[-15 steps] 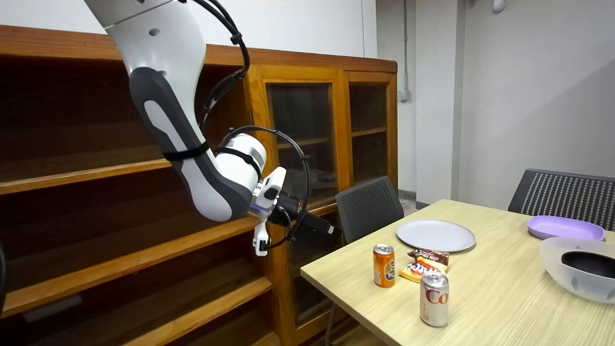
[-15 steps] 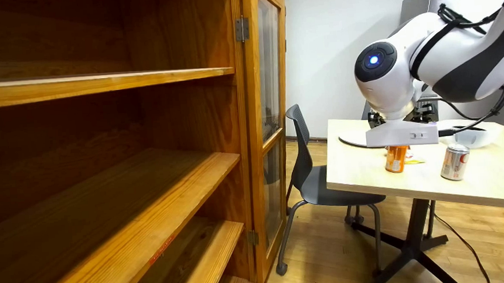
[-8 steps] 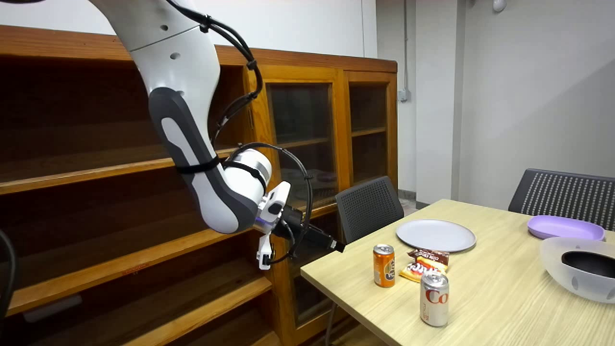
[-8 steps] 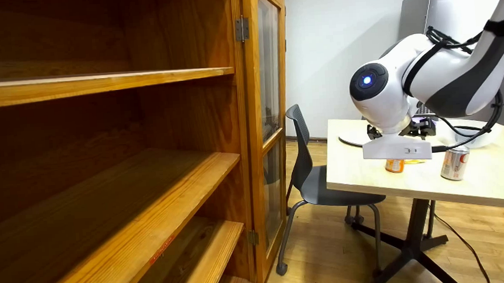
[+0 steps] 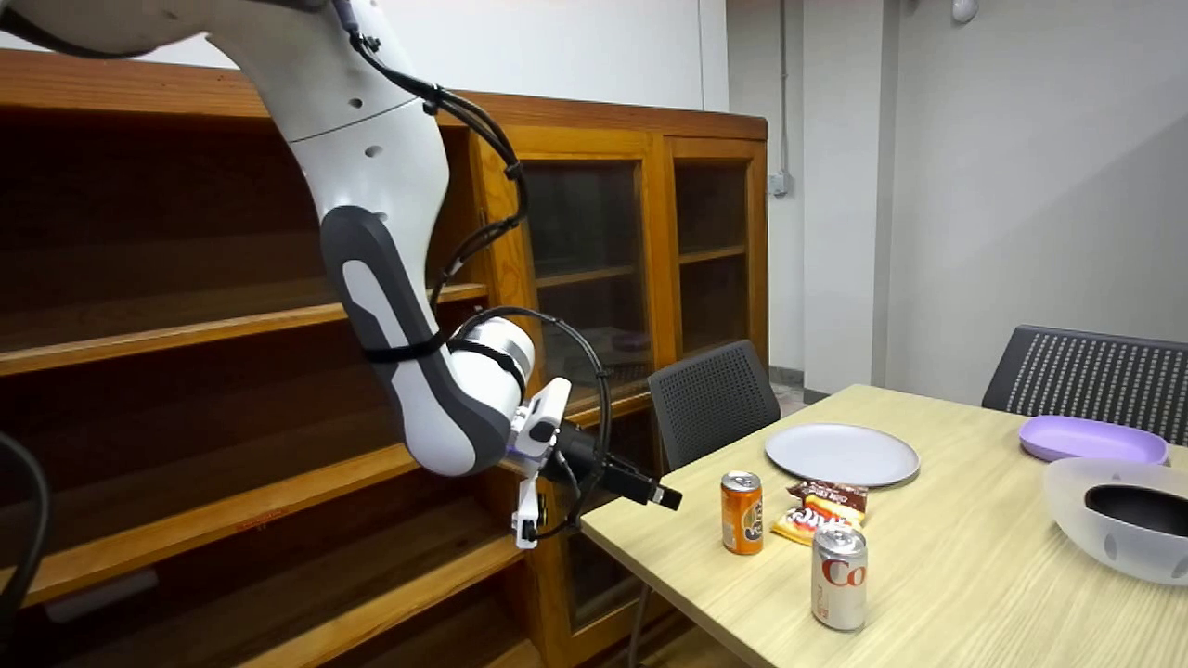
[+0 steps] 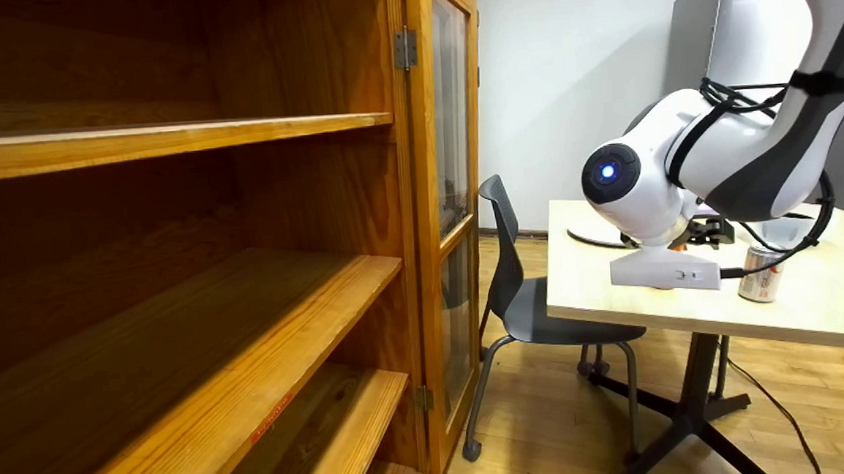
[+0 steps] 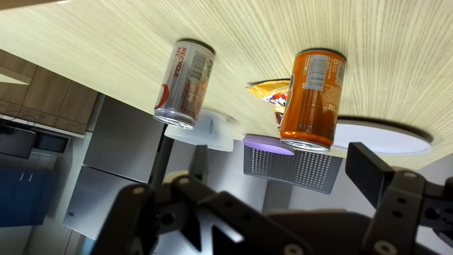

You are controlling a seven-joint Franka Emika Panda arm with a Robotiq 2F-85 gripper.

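1 gripper (image 5: pixel 665 497), jaws apart, nr 2 cans (image 7: pixel 313 101) (image 7: pixel 185 84) on 1 tbl (image 5: pixel 974 575).

wooden cabinet (image 6: pixel 317 207), part glazed | dark chair (image 5: pixel 715 405) near it | grey refrigerator (image 7: pixel 118 147) | blue cupboard (image 7: pixel 26 198)

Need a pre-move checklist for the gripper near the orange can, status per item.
1. Gripper open: ok, fingers apart in the wrist view.
2. Nothing held: ok, no object gripped.
3. Orange can upright on the table: ok.
4. Can centred between fingers: not ok, it appears nearer one finger in the wrist view.
5. Snack packets well away from the can: not ok, they lie close by.
6. Fingertip height against the can: not ok, level with its top or just above.
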